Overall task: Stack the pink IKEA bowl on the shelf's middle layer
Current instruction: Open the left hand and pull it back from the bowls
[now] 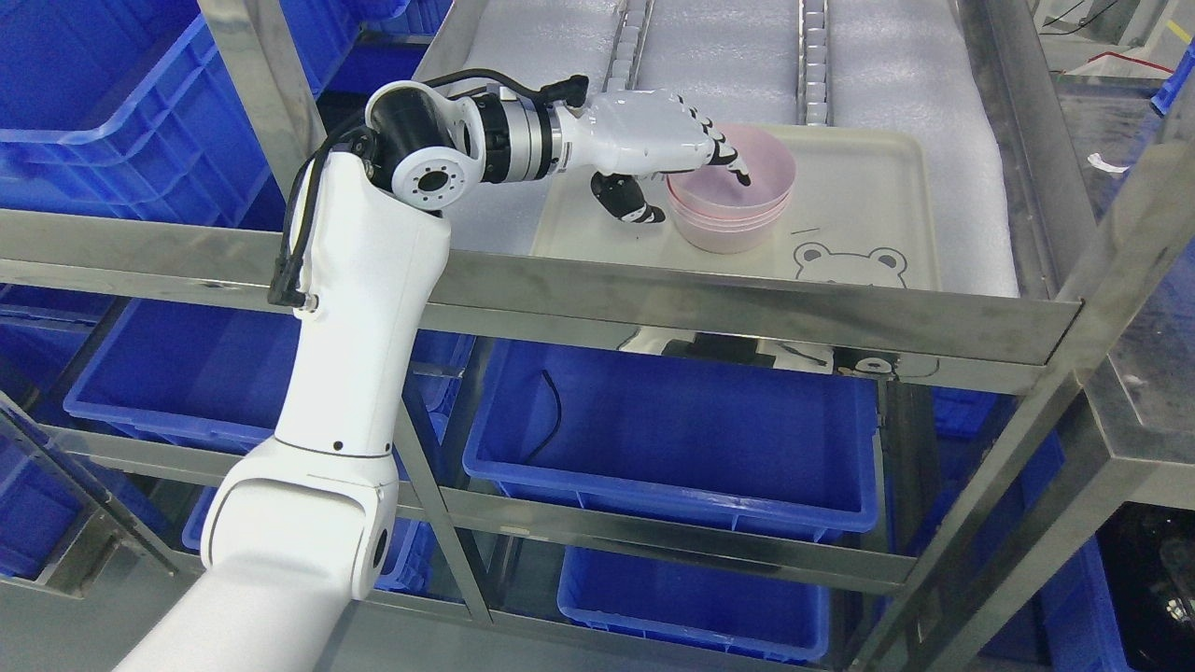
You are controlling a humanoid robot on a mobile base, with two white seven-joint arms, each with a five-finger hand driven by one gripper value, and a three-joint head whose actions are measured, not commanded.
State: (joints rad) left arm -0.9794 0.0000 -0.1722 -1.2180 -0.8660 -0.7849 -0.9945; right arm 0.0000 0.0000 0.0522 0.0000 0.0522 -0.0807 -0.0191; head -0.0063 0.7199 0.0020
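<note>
You had the left hand point(667, 154) reaching across the shelf point(747, 308) from the left, with its fingers point(733, 159) draped over the near rim of the pink bowl point(738, 191) and the thumb point(627, 201) hanging below, just outside the bowl's left wall. That read as an open hand at the rim, fingers inside and thumb outside, though whether the thumb actually touched the wall you could not have told from this view. The bowl sat upright, mouth facing up, nested in a stack of like pink bowls on the cream tray point(868, 187), near the tray's middle. Being round, it had no real long axis; its axis of symmetry stood vertical, in line with the stack beneath. A rim grip likely suited you because it leaves the base free to seat into the bowl below. The right hand was out of view. Blue bins point(672, 439) filled the layers underneath.
</note>
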